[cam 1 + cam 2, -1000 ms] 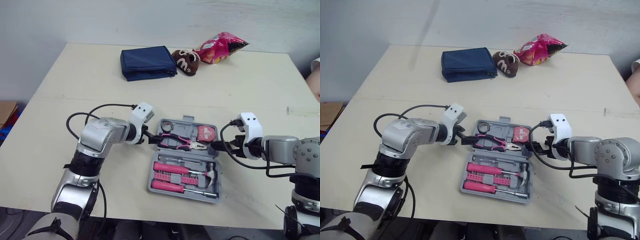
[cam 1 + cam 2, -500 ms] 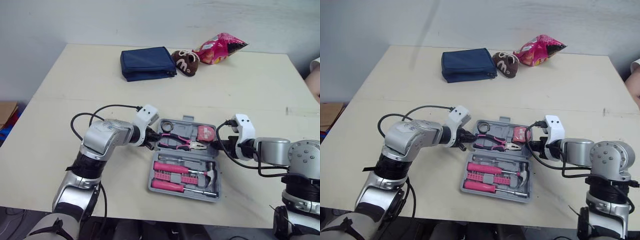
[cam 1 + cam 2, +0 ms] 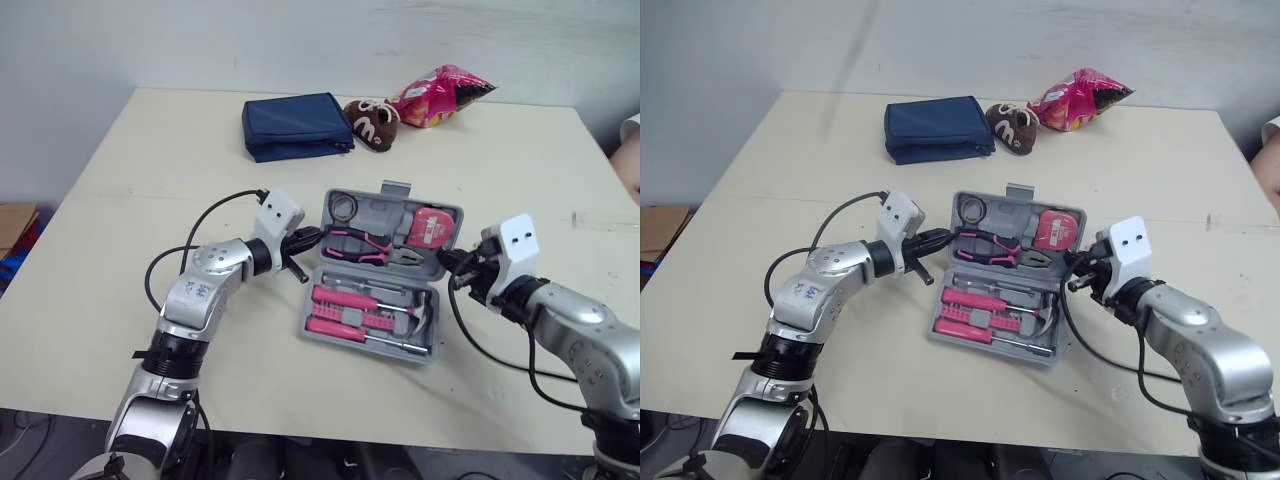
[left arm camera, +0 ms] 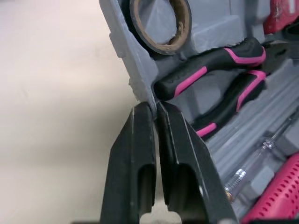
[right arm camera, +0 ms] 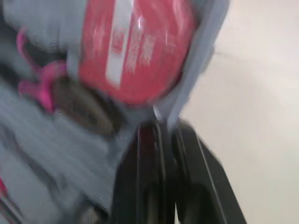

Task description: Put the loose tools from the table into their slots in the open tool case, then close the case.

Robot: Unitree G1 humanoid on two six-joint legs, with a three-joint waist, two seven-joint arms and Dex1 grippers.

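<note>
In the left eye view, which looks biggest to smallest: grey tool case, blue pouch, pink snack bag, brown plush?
tool case
blue pouch
pink snack bag
brown plush
The last three lie farther away, so real sizes stay unsure.

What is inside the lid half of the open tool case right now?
The lid holds a tape roll, pink-and-black pliers and a red tape measure in moulded recesses. Whatever lies beneath the pliers, and the table just behind the raised lid, are covered.

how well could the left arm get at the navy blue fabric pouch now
Probably not yet: the left gripper is pinched on the lid edge of the grey plastic tool case. The navy blue fabric pouch lies beyond bare table, so only that hold blocks it.
</note>
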